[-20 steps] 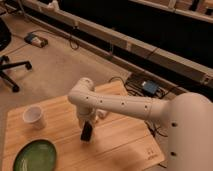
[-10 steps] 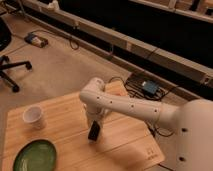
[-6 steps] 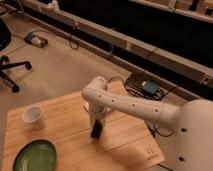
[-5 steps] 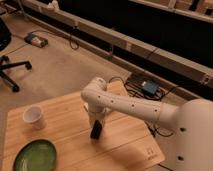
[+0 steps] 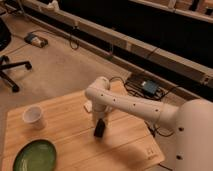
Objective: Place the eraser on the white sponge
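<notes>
My gripper (image 5: 100, 128) hangs at the end of the white arm (image 5: 125, 102), low over the middle of the wooden table (image 5: 65, 140). Its tip is dark, and I cannot tell the eraser apart from it. A small white block, likely the white sponge (image 5: 88, 106), lies on the table just behind and left of the gripper, partly hidden by the arm.
A white cup (image 5: 34, 116) stands on the table's left. A green plate (image 5: 34, 155) lies at the front left corner. An office chair (image 5: 7, 65) is on the floor at far left. Cables and a power box (image 5: 149, 87) lie behind the table.
The arm and gripper have moved to the right over the last two seconds. The cup and plate have not moved.
</notes>
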Available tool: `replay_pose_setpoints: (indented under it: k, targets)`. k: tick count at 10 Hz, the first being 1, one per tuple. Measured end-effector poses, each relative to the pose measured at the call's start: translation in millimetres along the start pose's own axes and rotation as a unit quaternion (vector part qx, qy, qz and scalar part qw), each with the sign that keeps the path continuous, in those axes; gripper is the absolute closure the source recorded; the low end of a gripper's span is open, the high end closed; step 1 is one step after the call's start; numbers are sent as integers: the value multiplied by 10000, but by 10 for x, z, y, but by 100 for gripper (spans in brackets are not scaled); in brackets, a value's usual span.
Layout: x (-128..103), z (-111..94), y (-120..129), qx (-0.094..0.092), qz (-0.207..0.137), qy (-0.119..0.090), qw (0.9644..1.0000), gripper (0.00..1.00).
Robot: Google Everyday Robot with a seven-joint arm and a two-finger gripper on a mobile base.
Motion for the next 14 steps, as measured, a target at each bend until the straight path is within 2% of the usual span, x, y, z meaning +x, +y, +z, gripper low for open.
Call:
replay_pose_setpoints:
  k: [2, 5, 10, 14]
  targets:
    - [89, -236, 41, 74, -4, -254, 9996, 100]
    - [79, -493, 75, 112, -38, -466, 9988, 100]
    - [-470, -580, 114, 76, -206, -469, 9987, 100]
    - [-894, -923, 278, 90, -413, -572, 9975, 100]
